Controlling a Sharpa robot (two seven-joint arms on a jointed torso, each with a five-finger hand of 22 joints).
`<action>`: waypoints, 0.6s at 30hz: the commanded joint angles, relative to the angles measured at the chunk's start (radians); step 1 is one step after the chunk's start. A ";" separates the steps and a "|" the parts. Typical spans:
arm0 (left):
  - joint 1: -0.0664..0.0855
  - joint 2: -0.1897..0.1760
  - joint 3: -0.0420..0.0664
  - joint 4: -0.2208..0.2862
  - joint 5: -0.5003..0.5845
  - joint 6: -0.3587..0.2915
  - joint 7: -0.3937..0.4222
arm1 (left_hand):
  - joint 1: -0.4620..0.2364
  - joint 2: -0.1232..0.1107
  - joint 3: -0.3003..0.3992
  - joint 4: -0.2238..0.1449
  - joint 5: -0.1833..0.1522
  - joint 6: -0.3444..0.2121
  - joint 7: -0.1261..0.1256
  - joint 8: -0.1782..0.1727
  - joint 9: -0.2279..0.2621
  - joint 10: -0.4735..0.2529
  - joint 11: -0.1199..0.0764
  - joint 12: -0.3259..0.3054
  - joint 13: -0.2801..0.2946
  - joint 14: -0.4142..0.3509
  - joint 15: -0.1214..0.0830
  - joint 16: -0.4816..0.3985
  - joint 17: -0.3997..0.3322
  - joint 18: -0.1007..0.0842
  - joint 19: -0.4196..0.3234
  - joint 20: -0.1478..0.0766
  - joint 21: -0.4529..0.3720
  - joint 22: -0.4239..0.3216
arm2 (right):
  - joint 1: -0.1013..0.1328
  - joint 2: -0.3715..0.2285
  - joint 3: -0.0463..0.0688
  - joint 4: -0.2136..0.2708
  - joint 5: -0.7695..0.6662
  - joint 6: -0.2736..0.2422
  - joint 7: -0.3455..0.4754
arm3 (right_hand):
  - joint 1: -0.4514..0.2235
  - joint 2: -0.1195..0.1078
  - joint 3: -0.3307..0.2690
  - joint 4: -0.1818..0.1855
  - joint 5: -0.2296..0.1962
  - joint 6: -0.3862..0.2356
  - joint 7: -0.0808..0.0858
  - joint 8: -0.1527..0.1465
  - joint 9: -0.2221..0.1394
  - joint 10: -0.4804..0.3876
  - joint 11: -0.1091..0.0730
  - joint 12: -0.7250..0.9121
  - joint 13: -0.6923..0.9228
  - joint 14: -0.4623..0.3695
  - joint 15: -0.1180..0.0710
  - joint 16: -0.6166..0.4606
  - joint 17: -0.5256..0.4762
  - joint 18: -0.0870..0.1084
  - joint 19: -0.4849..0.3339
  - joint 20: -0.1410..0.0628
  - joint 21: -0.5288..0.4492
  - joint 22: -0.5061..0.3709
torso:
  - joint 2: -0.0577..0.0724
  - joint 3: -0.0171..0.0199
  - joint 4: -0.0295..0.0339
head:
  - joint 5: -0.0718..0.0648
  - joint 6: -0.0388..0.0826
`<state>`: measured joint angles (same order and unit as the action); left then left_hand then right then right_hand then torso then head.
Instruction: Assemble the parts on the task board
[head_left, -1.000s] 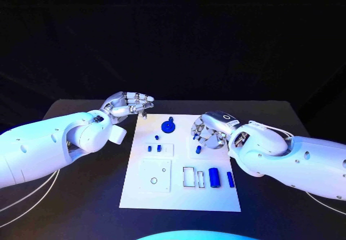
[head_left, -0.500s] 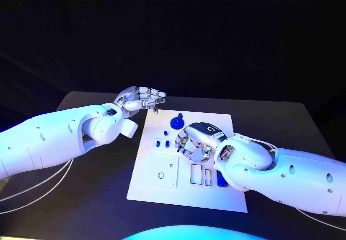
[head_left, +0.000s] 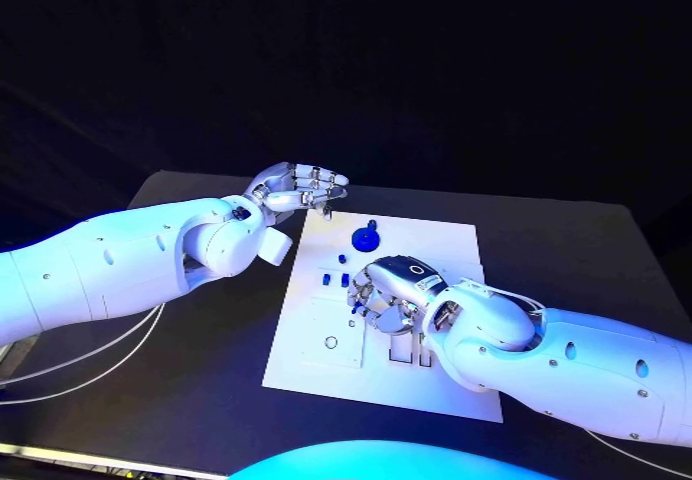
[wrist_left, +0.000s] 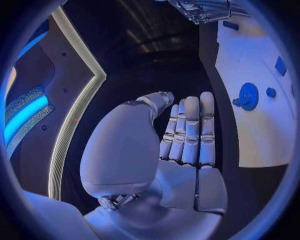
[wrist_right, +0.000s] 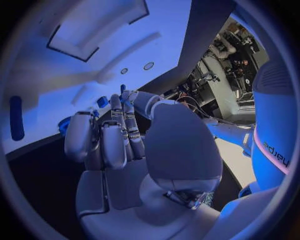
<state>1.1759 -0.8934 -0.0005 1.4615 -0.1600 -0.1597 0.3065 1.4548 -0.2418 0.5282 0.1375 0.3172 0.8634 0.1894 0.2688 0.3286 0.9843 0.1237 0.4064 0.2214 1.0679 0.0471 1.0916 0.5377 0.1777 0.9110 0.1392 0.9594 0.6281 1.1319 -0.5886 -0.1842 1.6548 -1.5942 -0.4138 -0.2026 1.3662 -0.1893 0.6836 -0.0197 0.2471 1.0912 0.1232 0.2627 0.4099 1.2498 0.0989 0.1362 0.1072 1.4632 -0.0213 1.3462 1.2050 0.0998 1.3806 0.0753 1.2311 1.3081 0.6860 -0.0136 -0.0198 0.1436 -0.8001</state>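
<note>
The white task board (head_left: 433, 250) is lying in the middle of the black table (head_left: 188, 400), carrying small blue parts, among them a gear-shaped piece (head_left: 366, 239) near its far end. The right hand (head_left: 387, 297) is hovering over the board's centre, fingers curled; whether it is holding anything I cannot tell. The left hand (head_left: 299, 187) is hanging beside the far corner, fingers nearly straight and holding nothing. Darkness is surrounding the table.

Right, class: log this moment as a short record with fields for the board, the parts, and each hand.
board: white task board flat on the black table
parts: blue gear near the far edge; small blue pieces mid-board
left hand: off the board's far left corner, fingers nearly straight, holding nothing visible
right hand: over mid-board; grasp cannot be told
</note>
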 joint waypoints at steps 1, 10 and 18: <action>0.000 0.004 0.001 0.002 0.008 -0.003 0.016 | -0.001 0.008 -0.005 -0.001 0.000 -0.004 0.001 -0.005 -0.001 -0.008 -0.001 -0.003 -0.002 -0.008 -0.002 -0.006 -0.001 0.006 -0.005 0.000 -0.006 -0.002 | -0.006 0.007 0.000 -0.002 -0.018 0.020 0.011 | -0.001 0.008 0.013 -0.005 0.005 0.003 0.000 0.004 0.002 0.052 -0.048 0.001 0.011 0.047 -0.007 0.001 0.000 -0.015 -0.001 0.000 -0.006 0.015 | 0.001 0.0011 -0.0001 | 0.004 -0.005; 0.000 0.007 0.001 0.000 0.009 0.001 0.014 | -0.001 0.008 -0.005 -0.001 0.000 -0.004 0.001 -0.005 -0.001 -0.008 -0.001 -0.003 -0.002 -0.008 -0.002 -0.006 -0.001 0.006 -0.005 0.000 -0.006 -0.002 | -0.019 0.018 -0.002 -0.013 -0.016 0.043 0.015 | -0.002 0.008 0.014 -0.006 0.005 0.002 0.000 0.004 0.002 0.052 -0.048 0.001 0.011 0.046 -0.006 0.001 -0.001 -0.015 -0.002 0.000 -0.008 0.014 | 0.000 0.0010 0.0000 | 0.008 -0.009; 0.000 0.008 0.001 -0.002 0.009 0.004 0.012 | -0.001 0.009 -0.005 -0.001 0.000 -0.004 0.001 -0.004 -0.001 -0.009 -0.001 -0.003 -0.002 -0.009 -0.001 -0.006 -0.002 0.006 -0.005 0.000 -0.007 -0.002 | -0.021 0.019 -0.003 -0.018 -0.017 0.058 0.016 | -0.002 0.008 0.014 -0.006 0.005 0.002 0.000 0.004 0.002 0.052 -0.048 0.001 0.011 0.046 -0.006 0.001 -0.001 -0.015 -0.002 0.000 -0.008 0.014 | 0.000 0.0001 -0.0003 | 0.009 -0.012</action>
<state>1.1759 -0.8877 -0.0006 1.4588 -0.1580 -0.1612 0.3070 1.4548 -0.2418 0.5271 0.1364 0.3172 0.8634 0.1893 0.2688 0.3287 0.9829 0.1251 0.4064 0.2206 1.0664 0.0486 1.0916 0.5372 0.1777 0.9110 0.1392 0.9594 0.6268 1.1125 -0.5710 -0.1865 1.6370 -1.5988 -0.3834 -0.1995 1.3662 -0.1894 0.6902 -0.0265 0.2496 1.0911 0.1231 0.2609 0.4108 1.2497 0.0988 0.1325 0.1073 1.4632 -0.0213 1.3462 1.2050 0.0998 1.3806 0.0753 1.2285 1.3079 0.6865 -0.0128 -0.0198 0.1522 -0.8116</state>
